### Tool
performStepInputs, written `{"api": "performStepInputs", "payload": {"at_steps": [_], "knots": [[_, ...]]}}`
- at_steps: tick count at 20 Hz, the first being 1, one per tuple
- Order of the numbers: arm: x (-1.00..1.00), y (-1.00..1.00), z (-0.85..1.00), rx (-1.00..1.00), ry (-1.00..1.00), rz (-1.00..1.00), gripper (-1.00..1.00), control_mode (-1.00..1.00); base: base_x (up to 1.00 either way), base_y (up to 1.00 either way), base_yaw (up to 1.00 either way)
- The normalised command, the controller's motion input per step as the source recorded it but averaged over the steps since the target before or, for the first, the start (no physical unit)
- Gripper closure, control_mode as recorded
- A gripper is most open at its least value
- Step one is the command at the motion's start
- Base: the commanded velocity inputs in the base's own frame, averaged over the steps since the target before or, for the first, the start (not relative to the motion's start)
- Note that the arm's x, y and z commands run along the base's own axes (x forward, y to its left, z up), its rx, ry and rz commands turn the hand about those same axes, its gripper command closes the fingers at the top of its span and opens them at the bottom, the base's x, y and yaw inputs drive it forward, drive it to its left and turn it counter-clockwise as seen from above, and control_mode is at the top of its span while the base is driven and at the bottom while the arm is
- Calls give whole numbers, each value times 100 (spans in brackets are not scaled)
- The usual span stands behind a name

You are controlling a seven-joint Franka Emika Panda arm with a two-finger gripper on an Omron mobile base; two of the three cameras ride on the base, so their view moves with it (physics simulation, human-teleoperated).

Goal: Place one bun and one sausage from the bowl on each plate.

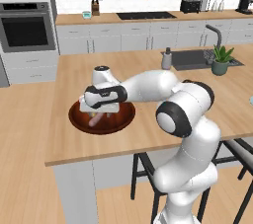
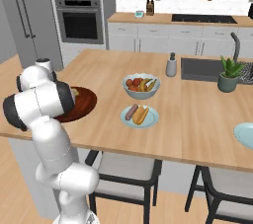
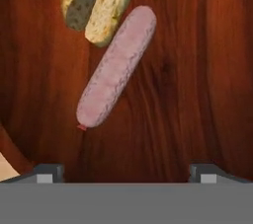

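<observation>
The long wooden island counter (image 2: 197, 114) carries everything here, and the white arm (image 1: 148, 86) reaches out low across it to the left, its hand hanging right over the wide reddish-brown bowl (image 1: 79, 118) near the counter's left end. In the hand view the gripper (image 3: 126, 172) looks straight down into that bowl, jaws spread wide with nothing between them, the two dark tips standing well apart at the bottom. On the bowl's floor a pink sausage (image 3: 117, 66) lies slanted, and just beyond its upper end sits a split bun (image 3: 99, 1), the two seemingly touching, though that is hard to judge. Over in the right base view, a pale blue plate (image 2: 129, 120) rests mid-counter, already bearing a sausage and a bun side by side, just in front of the grey fruit bowl (image 2: 141, 92). A second blue plate (image 2: 244, 134) peeks in at the right edge, its visible part bare
</observation>
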Motion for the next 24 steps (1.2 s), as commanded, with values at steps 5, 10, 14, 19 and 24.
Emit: {"api": "performStepInputs", "payload": {"at_steps": [5, 10, 14, 19, 24], "knots": [[37, 0, -58, 5, 0, 0, -100, -100, 0, 0, 0], [41, 6, -46, 8, -6, 0, -100, -100, 0, 0, 0], [24, 9, -53, 5, -9, 0, -100, -100, 0, 0, 0], [13, 4, -34, 8, -12, 0, 100, -100, 0, 0, 0], [0, -10, -45, 13, -9, -4, 100, -100, 0, 0, 0]]}}
